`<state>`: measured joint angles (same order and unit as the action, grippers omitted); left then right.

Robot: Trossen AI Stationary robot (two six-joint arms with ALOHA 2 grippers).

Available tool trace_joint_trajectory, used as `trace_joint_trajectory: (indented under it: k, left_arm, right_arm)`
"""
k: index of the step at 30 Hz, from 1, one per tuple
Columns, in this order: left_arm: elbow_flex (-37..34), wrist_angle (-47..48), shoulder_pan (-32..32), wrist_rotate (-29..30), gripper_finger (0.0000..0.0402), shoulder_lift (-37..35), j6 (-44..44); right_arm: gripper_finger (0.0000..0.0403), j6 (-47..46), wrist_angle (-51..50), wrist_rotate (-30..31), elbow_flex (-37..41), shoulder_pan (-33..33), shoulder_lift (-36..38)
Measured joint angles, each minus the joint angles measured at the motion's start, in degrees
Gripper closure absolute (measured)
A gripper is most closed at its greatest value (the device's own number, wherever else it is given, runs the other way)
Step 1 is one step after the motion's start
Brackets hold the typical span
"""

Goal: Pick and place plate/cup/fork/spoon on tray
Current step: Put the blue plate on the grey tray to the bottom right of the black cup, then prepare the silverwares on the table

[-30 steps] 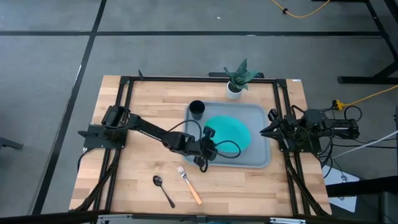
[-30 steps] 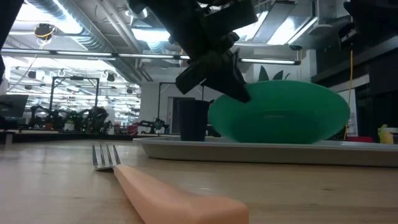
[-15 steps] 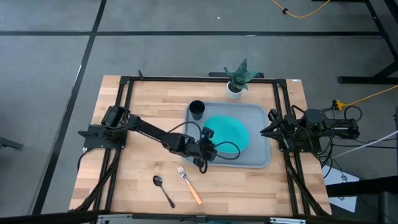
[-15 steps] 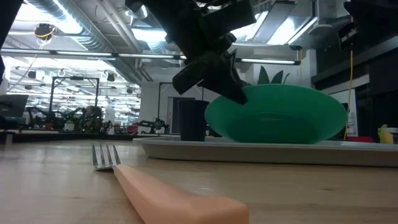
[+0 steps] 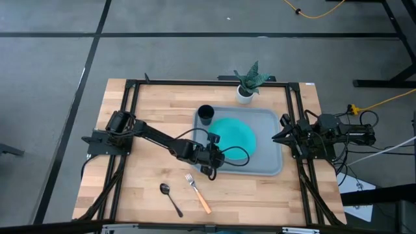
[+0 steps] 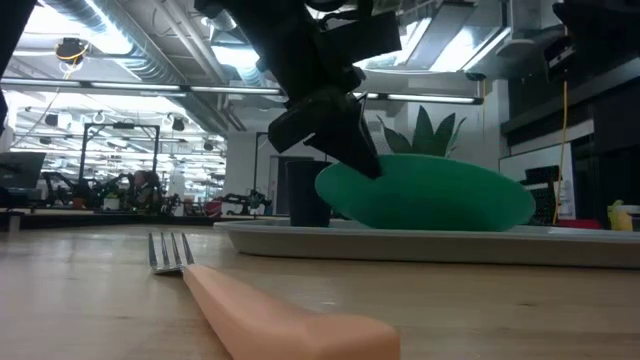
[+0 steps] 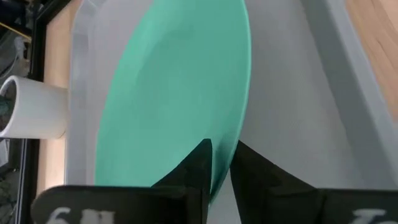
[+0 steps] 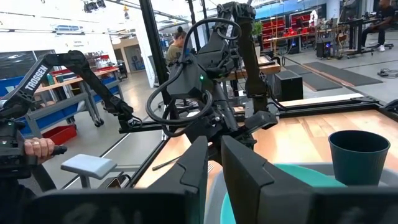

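The teal plate (image 5: pixel 235 135) is over the grey-blue tray (image 5: pixel 270 162), tilted in the low view (image 6: pixel 430 195) with its left edge raised. My left gripper (image 5: pixel 218 149) is shut on the plate's near-left rim. The black cup (image 5: pixel 205 114) stands upright in the tray's far-left corner. The tan-handled fork (image 5: pixel 197 192) and the dark spoon (image 5: pixel 170 197) lie on the table near its front edge. My right gripper (image 8: pixel 215 163) is slightly open and empty, parked at the table's right edge (image 5: pixel 287 134). My left gripper pinches the plate's rim (image 7: pixel 225 163) between its two fingers, one finger (image 7: pixel 198 163) over the upper face and one (image 7: pixel 252 171) under it. The fingers come slanting down from the table's left. The plate is tilted, held edge up; its underside shows above the tray's rim.
A white pot with a green plant (image 5: pixel 247 86) stands just beyond the tray's far edge. A black frame (image 5: pixel 130 117) runs round the table's edges. Bare wood lies left of the tray and along the front around the fork and spoon.
My left gripper has moved a little toward the table's left edge, still shut on the plate. The plate has shifted left over the tray with it and tipped flatter, its top edge now lower than before.
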<state>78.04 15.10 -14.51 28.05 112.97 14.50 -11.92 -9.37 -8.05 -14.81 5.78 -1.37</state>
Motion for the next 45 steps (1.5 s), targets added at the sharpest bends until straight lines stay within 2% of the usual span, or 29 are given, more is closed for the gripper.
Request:
trace_joint_trajectory:
  k: [19,30,33,38,40,45]
  left_arm:
    - [0.0,2.9,-0.1,-0.8,0.0307,0.0,-5.3]
    - [0.0,5.5,0.4,-2.6,0.0302,-0.3,-2.0]
    - [0.1,9.7,0.2,-2.7,0.0301,-1.8,-0.6]
    - [1.8,25.5,-0.6,-4.2,0.0302,-7.4,-4.6]
    - [1.9,31.1,-0.7,-7.3,0.0301,-10.0,-7.9]
    - [1.9,40.9,-0.6,-20.0,0.0302,-15.3,-18.4]
  right_arm:
    - [0.035,-1.4,-1.8,1.1,0.1,0.0,0.0]
    - [0.035,-1.5,-2.3,1.5,0.1,0.0,0.0]
    - [0.035,-1.5,-2.6,1.5,0.1,0.0,0.0]
    - [0.035,-1.3,-2.7,1.5,0.1,0.0,0.0]
    - [0.035,-1.3,-2.9,1.5,0.1,0.0,0.0]
    - [0.035,-2.7,-3.1,1.5,0.1,0.0,0.0]
